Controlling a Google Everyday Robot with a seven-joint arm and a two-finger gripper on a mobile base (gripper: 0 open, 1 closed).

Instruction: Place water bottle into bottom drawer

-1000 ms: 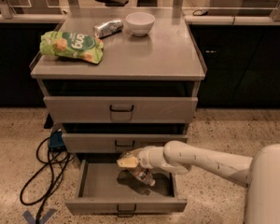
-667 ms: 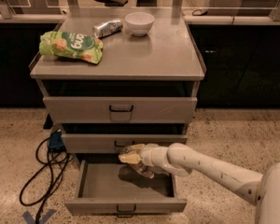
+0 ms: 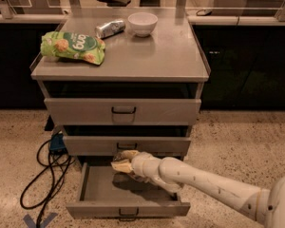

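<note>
The bottom drawer [image 3: 99, 194] is pulled open, a wide shallow grey tray with a small black handle on its front panel. My gripper [image 3: 121, 164] reaches in from the right on a white arm and hangs over the back middle of the drawer, just under the middle drawer's front. A dim clear shape tucked right under the gripper looks like the water bottle [image 3: 129, 174], mostly hidden by the gripper and its shadow. I cannot tell whether it touches the drawer floor.
The cabinet top [image 3: 147, 56] holds a green snack bag [image 3: 72, 46], a silver can [image 3: 109, 28] and a white bowl [image 3: 142, 23]. The middle drawer [image 3: 128, 145] is slightly ajar, the top drawer [image 3: 123, 110] too. Black cables [image 3: 47, 170] lie on the floor at left.
My gripper has shifted a little to the left over the bottom drawer, and my forearm now stretches lower across the drawer's right side. The drawers have not moved.
</note>
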